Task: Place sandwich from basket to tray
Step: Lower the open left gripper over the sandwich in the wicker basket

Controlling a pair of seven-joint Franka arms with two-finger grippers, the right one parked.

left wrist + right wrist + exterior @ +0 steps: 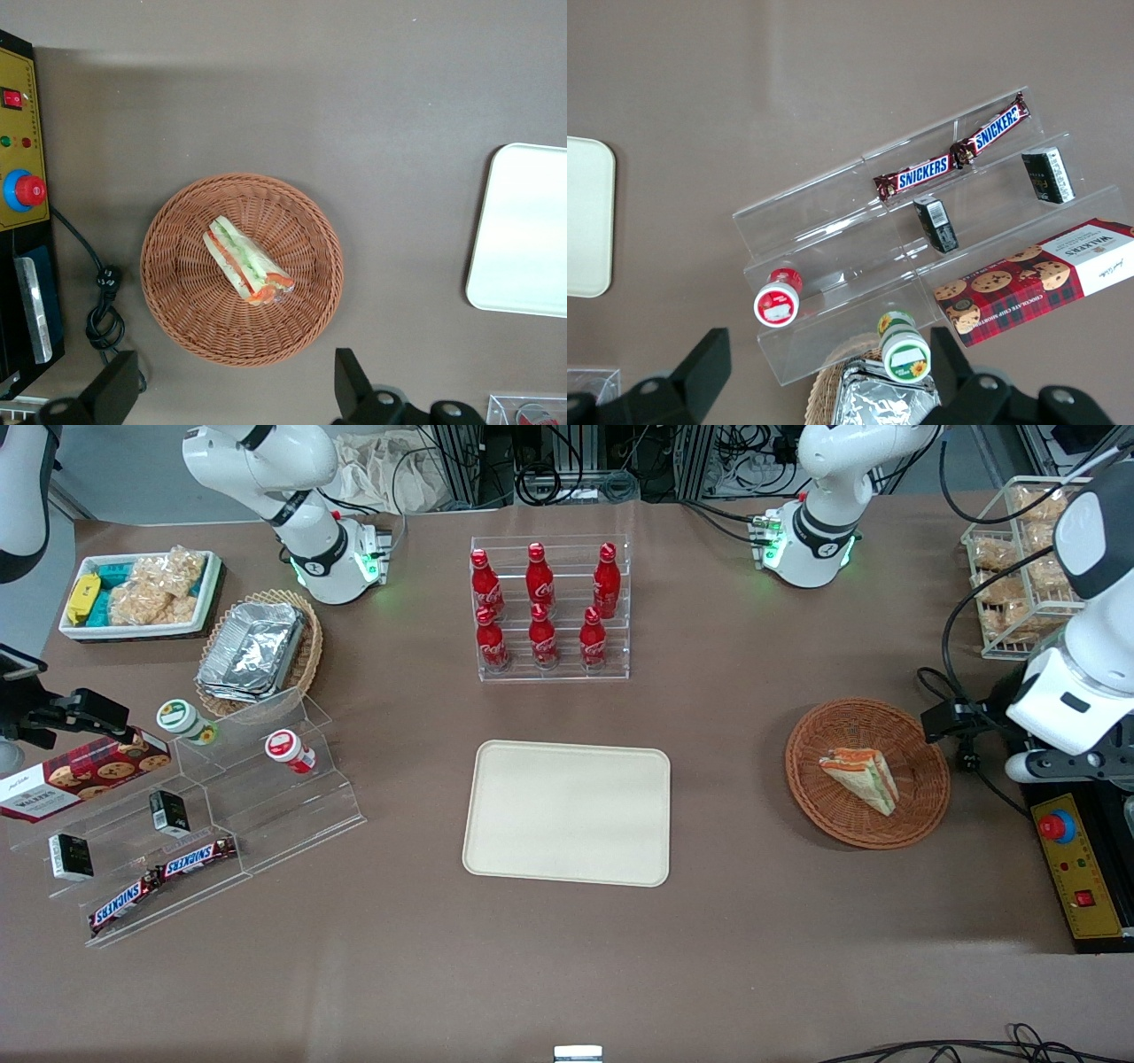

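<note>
The sandwich is a pale wedge with orange-red and green filling, lying in the round reddish-brown basket. In the left wrist view the sandwich lies near the middle of the basket. The cream tray lies bare beside the basket, toward the parked arm's end; its edge shows in the left wrist view. My left gripper hangs above the basket's rim on the working arm's side. In the left wrist view the gripper is open wide and empty, its fingertips just outside the rim.
A control box with a red button and a black cable lie close to the basket. A rack of red bottles stands farther from the camera than the tray. A clear stepped shelf with snacks lies toward the parked arm's end.
</note>
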